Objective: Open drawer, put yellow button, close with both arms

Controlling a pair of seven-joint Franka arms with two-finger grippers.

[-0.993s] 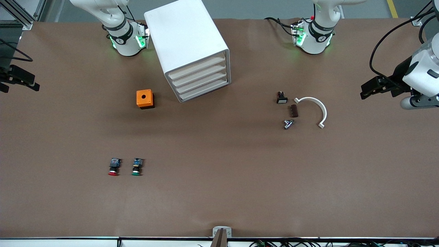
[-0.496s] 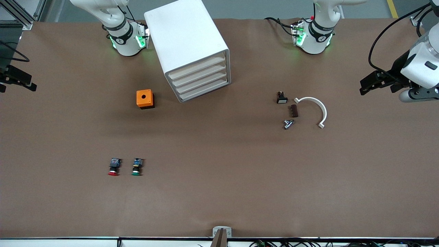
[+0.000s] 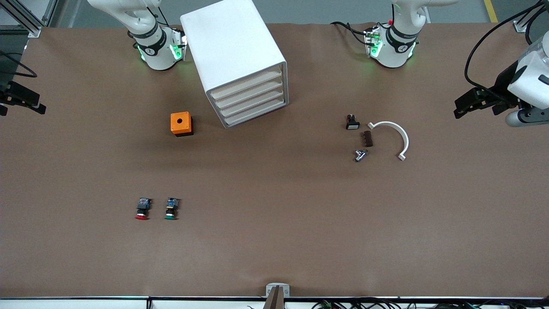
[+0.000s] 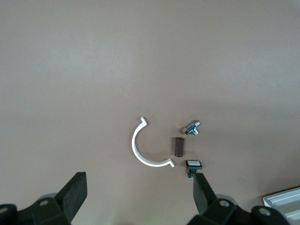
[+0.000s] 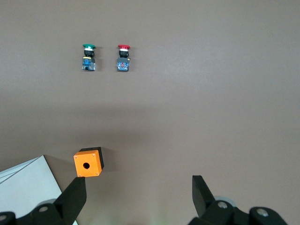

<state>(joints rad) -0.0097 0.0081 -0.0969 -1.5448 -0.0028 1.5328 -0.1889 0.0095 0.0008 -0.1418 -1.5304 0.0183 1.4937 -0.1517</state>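
Note:
The white cabinet (image 3: 231, 43) stands between the two arm bases, and its uppermost drawer (image 3: 246, 84) sits flush and shut like the three under it. A corner of the cabinet shows in the left wrist view (image 4: 283, 202) and in the right wrist view (image 5: 26, 187). The yellow button is out of view. My left gripper (image 3: 458, 109) (image 4: 139, 180) hangs open and empty over the left arm's end of the table. At the right arm's end my right gripper (image 3: 21, 107) (image 5: 138, 183) is open too, holding nothing.
A red-capped button (image 3: 141, 209) (image 5: 123, 57) and a green-capped button (image 3: 171, 209) (image 5: 88, 56) lie near the front camera. An orange box with a hole (image 3: 181, 123) (image 5: 87, 162) sits beside the cabinet. A white curved clip (image 3: 392, 135), brown block (image 3: 367, 138), metal fitting (image 3: 360, 155) and white-capped switch (image 3: 352, 122) lie together.
My left gripper has drifted a little toward the bases' side and outward at its end of the table. The right gripper shifted slightly outward. Both stayed open.

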